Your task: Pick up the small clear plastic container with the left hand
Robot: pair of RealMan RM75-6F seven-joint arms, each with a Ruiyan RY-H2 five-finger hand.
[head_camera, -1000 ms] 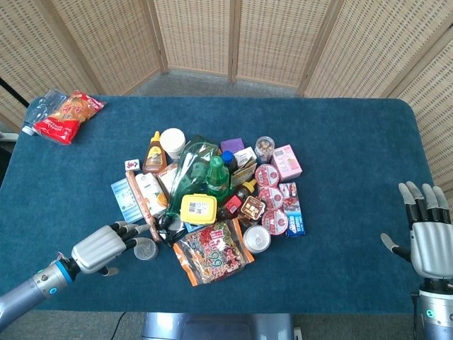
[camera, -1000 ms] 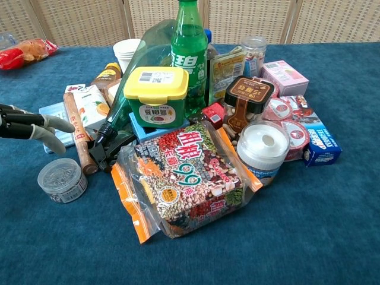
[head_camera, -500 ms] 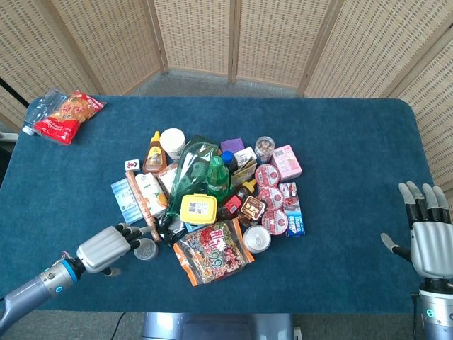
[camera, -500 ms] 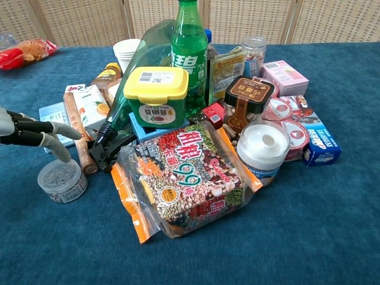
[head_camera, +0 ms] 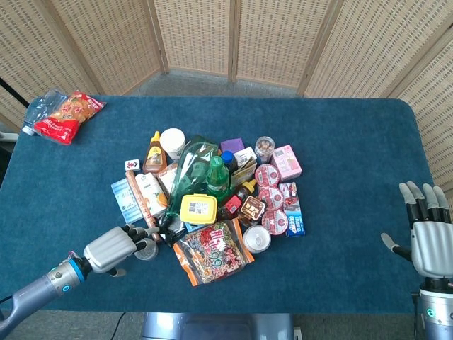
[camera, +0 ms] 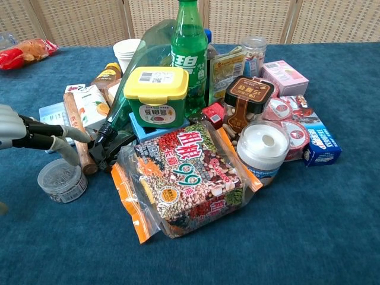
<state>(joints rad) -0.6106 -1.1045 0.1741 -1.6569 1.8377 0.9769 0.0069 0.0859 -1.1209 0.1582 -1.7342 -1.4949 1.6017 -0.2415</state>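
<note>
1. Head view: the left hand is hovering low at the near-left edge of the pile, fingers spread and reaching toward the small clear plastic container; the container is sitting upright on the blue worktop, just under the fingers, and just left of the bean bag; the right hand is resting open and upright, well apart at the far right, so the left is plainly the nearer; against the earlier frames, the left hand is lying closer to the container and partly covering it.

2. Chest view: the left hand is entering from the left edge with fingers apart and holding nothing; the container is standing directly below the fingers, round with no long axis to favour; a brown stick-shaped packet is lying just beside it; compared with a second ago, the fingers are reaching further right and lower; I judge the coming move to be a short descent and closure.
</note>
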